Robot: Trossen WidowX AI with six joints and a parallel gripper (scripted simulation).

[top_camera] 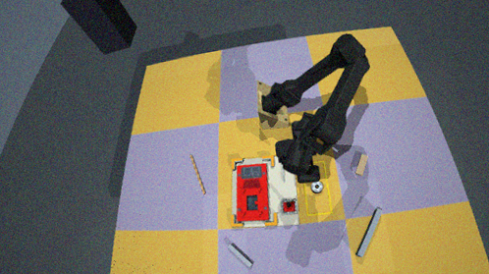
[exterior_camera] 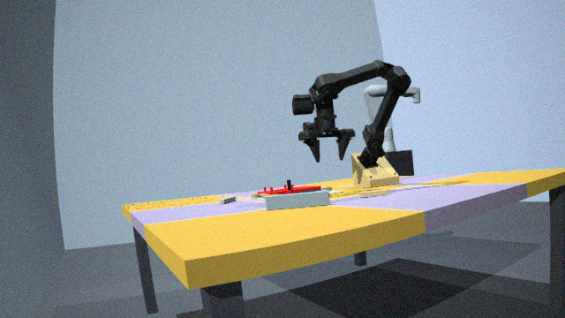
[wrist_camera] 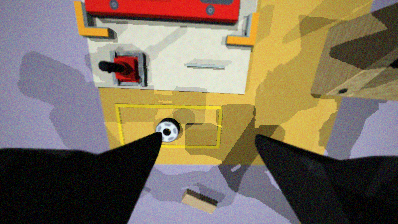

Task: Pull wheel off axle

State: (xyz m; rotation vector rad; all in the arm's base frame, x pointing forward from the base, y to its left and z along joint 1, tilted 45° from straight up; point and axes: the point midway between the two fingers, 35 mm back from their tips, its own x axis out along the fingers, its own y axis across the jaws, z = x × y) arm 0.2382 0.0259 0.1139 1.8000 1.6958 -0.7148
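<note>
While the wheel (wrist_camera: 167, 130) lies flat inside the yellow marked area (wrist_camera: 205, 108), the tool (exterior_camera: 328, 153) hangs high above it, jaws wide apart and empty; best keep it clear.

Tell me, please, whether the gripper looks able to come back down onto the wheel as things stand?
Probably yes: the gripper hangs open above the table, and the wheel lies alone inside the marked area with nothing over it.
</note>
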